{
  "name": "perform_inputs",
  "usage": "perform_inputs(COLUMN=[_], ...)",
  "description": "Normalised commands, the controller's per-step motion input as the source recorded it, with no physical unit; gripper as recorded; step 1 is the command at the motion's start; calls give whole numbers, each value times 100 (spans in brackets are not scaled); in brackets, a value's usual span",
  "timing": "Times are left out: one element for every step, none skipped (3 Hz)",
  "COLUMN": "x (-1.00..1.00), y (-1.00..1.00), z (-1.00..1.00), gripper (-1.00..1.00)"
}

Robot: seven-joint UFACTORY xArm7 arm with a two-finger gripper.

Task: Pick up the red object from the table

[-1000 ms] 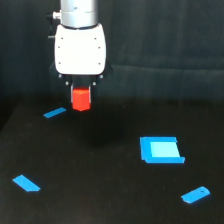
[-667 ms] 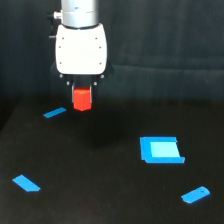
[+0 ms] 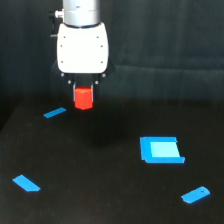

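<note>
**Red block held clear of the worktop**

Seen in the exterior view: a glossy white, rounded-box arm housing topped by a silvery metal cylinder, hanging toward the view's upper left. Below it, the end effector (image 3: pixel 83 95), short dark fingers closed against the sides of the red object (image 3: pixel 83 98). Small, red-orange, faceted like a stubby hexagonal prism, smooth and faintly shiny, brighter on its front face. Lifted off the worktop (image 3: pixel 100 190), with dark space showing beneath it and no contact with the surface. Upper part of the block tucked under the housing; fingertips themselves too dark to make out clearly.

Worktop matte black, flat and plain, with barely any sheen. Behind it, a dark backdrop (image 3: pixel 170 45) with soft vertical folds, cloth-like.

Scattered on the worktop, four flat blue pieces, all thin and bright against the black:
- a narrow sliver (image 3: pixel 54 113) just down and toward the view's left of the held block, lying at a slant;
- a roughly square tile (image 3: pixel 161 150) toward the view's right, paler in its centre with a darker blue border;
- an elongated slanted strip (image 3: pixel 26 183) near the lower left;
- a rounded, oblong tab (image 3: pixel 195 194) at the lower right.

All four well apart from one another.
</note>
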Motion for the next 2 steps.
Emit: perform_inputs(x=[14, 3], y=[-9, -2], z=[2, 0], gripper=[-99, -100])
